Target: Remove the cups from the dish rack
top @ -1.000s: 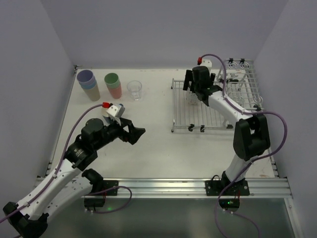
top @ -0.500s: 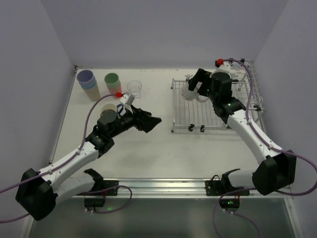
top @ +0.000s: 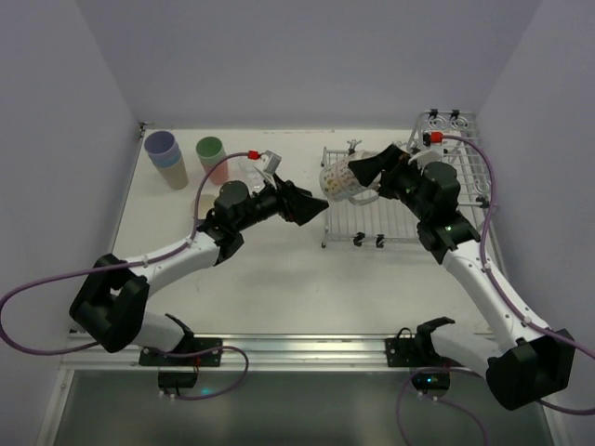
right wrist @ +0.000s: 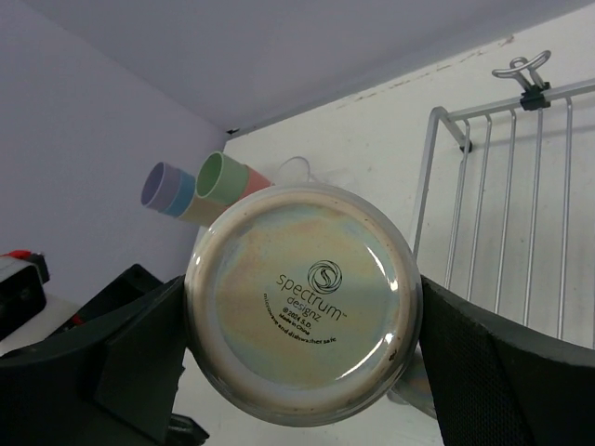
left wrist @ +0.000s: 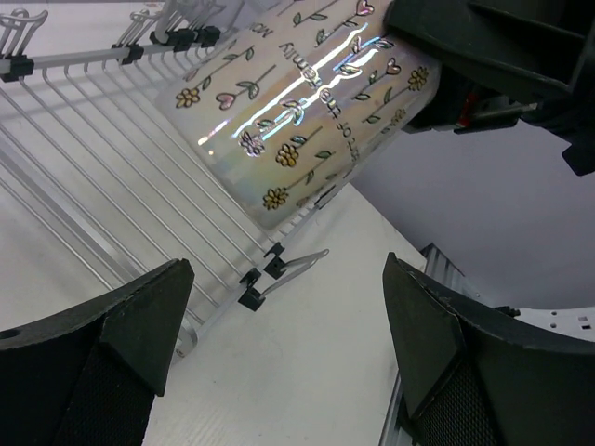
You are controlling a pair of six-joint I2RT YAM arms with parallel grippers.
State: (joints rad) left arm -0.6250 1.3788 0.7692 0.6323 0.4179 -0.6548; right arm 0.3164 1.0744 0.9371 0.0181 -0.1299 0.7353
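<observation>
My right gripper (top: 365,173) is shut on a white mug with a flower pattern (top: 340,180) and holds it tilted in the air over the left edge of the silver wire dish rack (top: 372,221). In the right wrist view the mug's round base (right wrist: 302,302) fills the space between my fingers (right wrist: 139,358). My left gripper (top: 313,206) is open and empty, just left of and below the mug. In the left wrist view the mug (left wrist: 297,102) hangs above the rack's corner (left wrist: 93,186), beyond the open left gripper (left wrist: 288,344).
At the back left of the table stand a lavender-and-blue tumbler stack (top: 165,158), a green tumbler on a salmon one (top: 213,158) and a clear glass (top: 253,167) partly behind my left arm. The rack's taller basket end (top: 460,139) is at the back right.
My right gripper has lifted the flowered mug off the rack. My left arm has reached right, its open gripper now close to the mug.
</observation>
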